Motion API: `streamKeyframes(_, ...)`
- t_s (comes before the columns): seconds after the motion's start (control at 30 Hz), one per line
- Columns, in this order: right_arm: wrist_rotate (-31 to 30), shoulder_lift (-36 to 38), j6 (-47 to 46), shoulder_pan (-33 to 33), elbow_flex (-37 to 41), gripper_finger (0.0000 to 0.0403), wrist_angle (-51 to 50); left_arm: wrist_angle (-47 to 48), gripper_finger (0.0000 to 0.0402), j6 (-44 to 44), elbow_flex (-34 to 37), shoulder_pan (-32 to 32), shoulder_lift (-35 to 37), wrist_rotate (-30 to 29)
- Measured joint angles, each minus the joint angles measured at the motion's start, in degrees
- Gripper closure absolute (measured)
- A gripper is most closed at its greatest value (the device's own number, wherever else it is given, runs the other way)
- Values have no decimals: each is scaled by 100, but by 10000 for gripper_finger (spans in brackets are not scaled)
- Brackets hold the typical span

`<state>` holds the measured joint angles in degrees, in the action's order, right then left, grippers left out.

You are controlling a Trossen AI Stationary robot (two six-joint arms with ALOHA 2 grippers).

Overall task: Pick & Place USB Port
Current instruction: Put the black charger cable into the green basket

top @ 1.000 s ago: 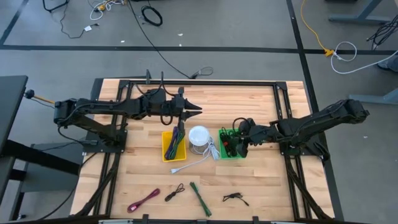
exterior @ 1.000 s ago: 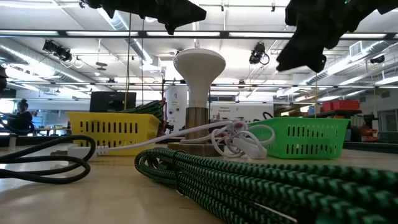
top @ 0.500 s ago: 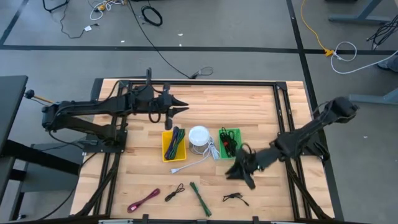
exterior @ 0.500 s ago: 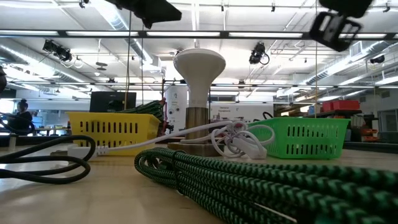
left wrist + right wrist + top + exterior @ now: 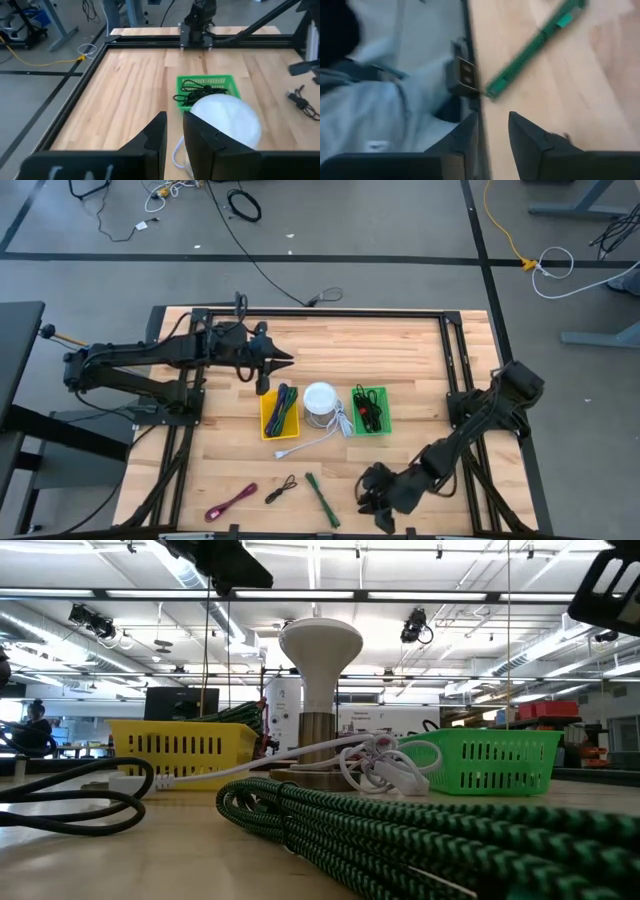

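Green braided cable [image 5: 322, 498]: a USB lead with a woven, rope-like sheath. It lies straight on the near part of the wooden tabletop [image 5: 400, 350], close to the front edge. In the right wrist view [image 5: 535, 47] a lighter green tab shows near its end.

Black cable [image 5: 281, 489]: thin and loosely kinked, just beside the green one on its left.

Purple cable [image 5: 231, 502]: short and glossy, further left along the same front strip.

Right gripper [image 5: 378, 498]: low over the front of the tabletop, to the right of the green braided cable. Its fingers are slightly parted, with nothing between them [image 5: 492, 117].

Left gripper [image 5: 285, 360]: raised over the back of the tabletop, behind the yellow basket [image 5: 265, 415]. Only a narrow gap shows between its fingers, and it is empty [image 5: 173, 117].

Yellow basket: mid-table, holding dark and purple leads.

Green basket [image 5: 383, 412]: to the right of the yellow one, holding a coiled black lead.

White domed lamp [image 5: 320, 398]: stands between the two baskets. A white cable [image 5: 315, 442] trails from it toward the front.
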<state>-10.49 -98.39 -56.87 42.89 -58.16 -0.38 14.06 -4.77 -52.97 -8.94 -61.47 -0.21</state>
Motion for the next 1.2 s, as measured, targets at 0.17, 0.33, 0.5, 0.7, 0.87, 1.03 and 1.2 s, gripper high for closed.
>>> streamKeyframes(0.17, -86, -83, -114, -2, -362, 292, -844, -42, 333, 119, 0, 179, 2, 3)
streamKeyframes(0.33, 10, -83, -434, 72, -364, 292, -1422, -39, 333, 154, 0, 373, 2, 1)
streamKeyframes(0.5, 104, -153, -765, 179, -364, 292, -1939, -44, 333, 159, 0, 483, 2, 0)
streamKeyframes(0.7, 118, -445, -734, 180, -364, 292, -1983, -46, 333, 164, 0, 548, 2, -79)
streamKeyframes(0.87, 101, -562, -626, 98, -362, 292, -2010, -81, 333, 164, 0, 546, 2, -129)
streamKeyframes(1.03, 112, -562, -454, -3, -362, 292, -2195, -101, 333, 164, 0, 546, 2, -129)
streamKeyframes(1.2, 306, -531, -184, -182, -399, 292, -2234, -101, 333, 159, 0, 546, 2, -129)
